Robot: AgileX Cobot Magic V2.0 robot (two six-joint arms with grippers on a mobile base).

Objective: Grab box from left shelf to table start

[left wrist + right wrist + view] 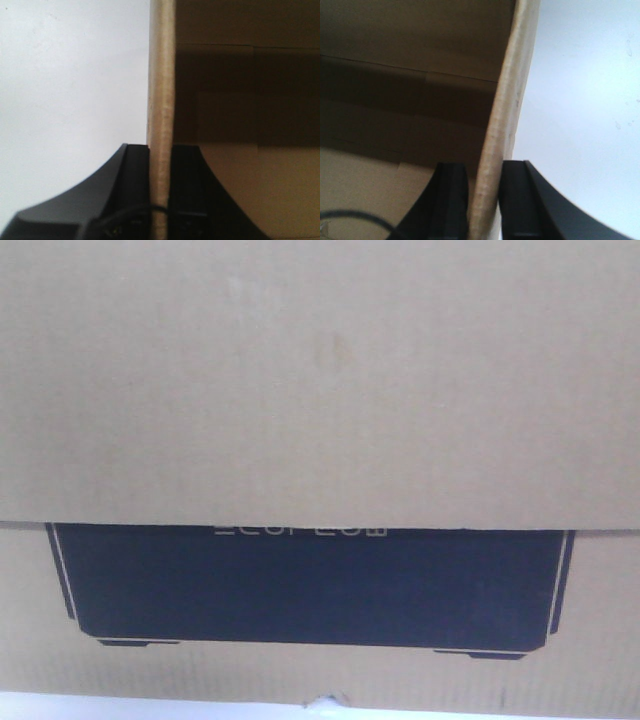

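While box fills front view, both jaws clamp its walls; surface probably white.

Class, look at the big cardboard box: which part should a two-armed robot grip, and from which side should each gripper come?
Grip the box by its thin upright side walls, one gripper per side, slipping over each edge. The left gripper and right gripper already straddle a wall like this.

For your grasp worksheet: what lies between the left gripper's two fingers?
The box's cardboard wall edge, pinched by the left gripper; nothing else, in the left wrist view.
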